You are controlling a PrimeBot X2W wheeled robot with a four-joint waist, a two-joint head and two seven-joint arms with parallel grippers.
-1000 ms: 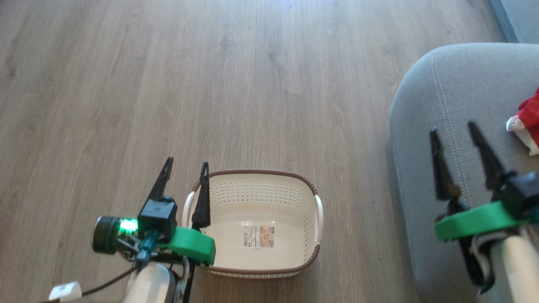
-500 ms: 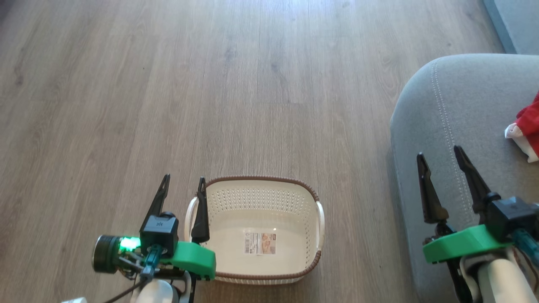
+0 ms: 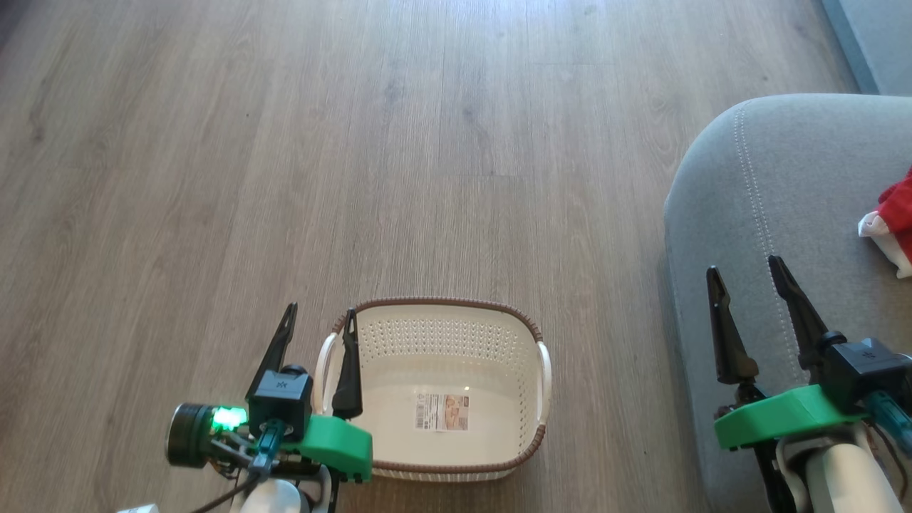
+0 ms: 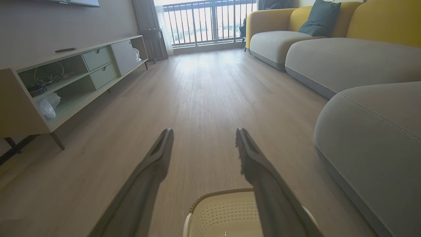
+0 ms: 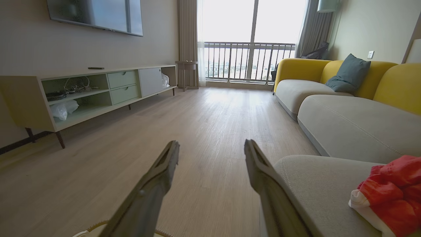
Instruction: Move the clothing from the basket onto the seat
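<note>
1. Basket (image 3: 434, 331), cream perforated plastic with a brown braided rim, stands on the wooden floor (image 3: 456, 142) at the bottom centre of the head view. Its bare bottom carries a label sticker (image 3: 442, 412).
2. Sticker print, with a small picture on it, is too small to read.
3. Red clothing (image 3: 894, 214) with white trim lies on the grey seat (image 3: 784, 185) at the right edge, well apart from the basket.
4. Left gripper (image 3: 320, 309) hovers at the basket's left handle, its fingers spread apart and empty.
5. Right gripper (image 3: 744, 265) hovers over the seat's near edge, fingers spread apart and empty. The clothing lies near it, untouched.
6. Left wrist view looks along the floor. It adds a pale TV cabinet (image 4: 65, 82), a balcony railing (image 4: 210, 19) and a yellow-backed sofa (image 4: 329, 49). Of the basket it catches the far rim and wall.
7. Right wrist view adds a wall-mounted television (image 5: 95, 14) and a teal cushion (image 5: 348, 74), with the clothing at lower right on the seat.
</note>
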